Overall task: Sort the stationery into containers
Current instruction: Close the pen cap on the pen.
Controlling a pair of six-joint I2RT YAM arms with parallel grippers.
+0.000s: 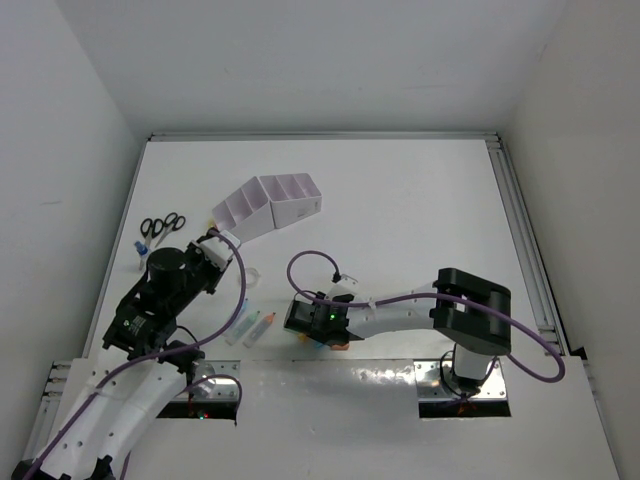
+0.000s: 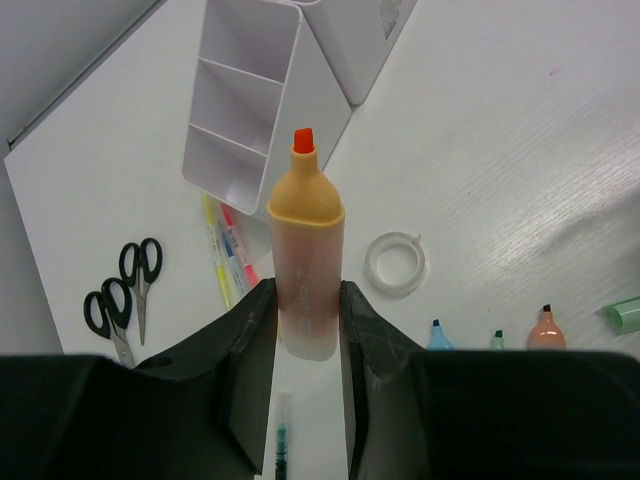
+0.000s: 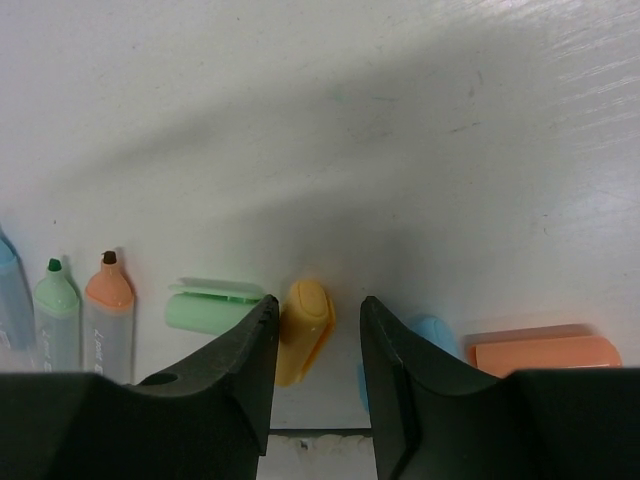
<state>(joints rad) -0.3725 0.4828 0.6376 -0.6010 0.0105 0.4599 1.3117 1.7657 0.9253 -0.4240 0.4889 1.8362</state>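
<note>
My left gripper point(image 2: 306, 300) is shut on an uncapped orange highlighter point(image 2: 305, 240), tip pointing away toward the pale organiser point(image 2: 255, 110). In the top view this gripper point(image 1: 215, 250) sits just in front of the organiser point(image 1: 270, 205). My right gripper point(image 3: 318, 310) is open, low over the table, with a yellow-orange cap point(image 3: 305, 325) lying between its fingers, close to the left one. A green cap point(image 3: 205, 305), a blue cap point(image 3: 435, 335) and an orange cap point(image 3: 540, 355) lie beside it. The right gripper point(image 1: 300, 318) is near the table's front edge.
Black scissors point(image 2: 125, 295), thin yellow and pink pens point(image 2: 225, 250) and a clear tape ring point(image 2: 396, 263) lie below the left gripper. Uncapped green point(image 3: 55, 310) and orange point(image 3: 108, 305) highlighters lie left of the right gripper. A blue-capped bottle point(image 1: 141, 245) sits by the scissors point(image 1: 162, 226).
</note>
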